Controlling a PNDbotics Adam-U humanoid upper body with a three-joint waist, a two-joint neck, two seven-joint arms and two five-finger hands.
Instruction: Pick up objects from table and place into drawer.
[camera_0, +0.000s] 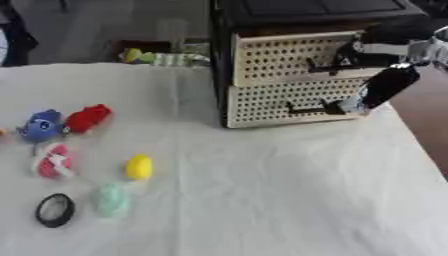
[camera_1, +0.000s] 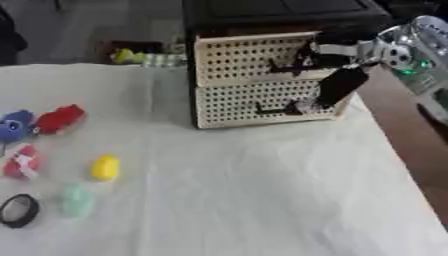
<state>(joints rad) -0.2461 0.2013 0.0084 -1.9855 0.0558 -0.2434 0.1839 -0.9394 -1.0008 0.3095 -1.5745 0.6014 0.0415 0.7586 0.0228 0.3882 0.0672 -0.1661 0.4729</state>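
Drawer unit: stood at the far right of the table, black-framed, with two cream perforated fronts one above the other — both looked closed, which I judged to be why nothing had gone in yet.

Lower drawer handle: a dark bar across the lower front; my fingers were at its right end, likely to pull the upper drawer out first.

Upper drawer handle: a dark bar on the upper front, with part of my hand just beside it.

Right hand: came in from the upper right, held low against the drawer fronts; fingers pointed down and leftward to the lower handle. Whether they hooked the bar or only touched it, I could not tell, nor how far they were spread. It carried none of the objects.

Left hand: not seen in either view.

Objects to collect: all lay well apart from the drawers, grouped at the near left of the table — untouched, awaiting an open drawer.
- blue toy, touching the red toy on its right
- red-and-white item, nearer
- yellow item, right of that
- pale green item, nearer still
- black ring, nearest, far left

Table: covered in white cloth.
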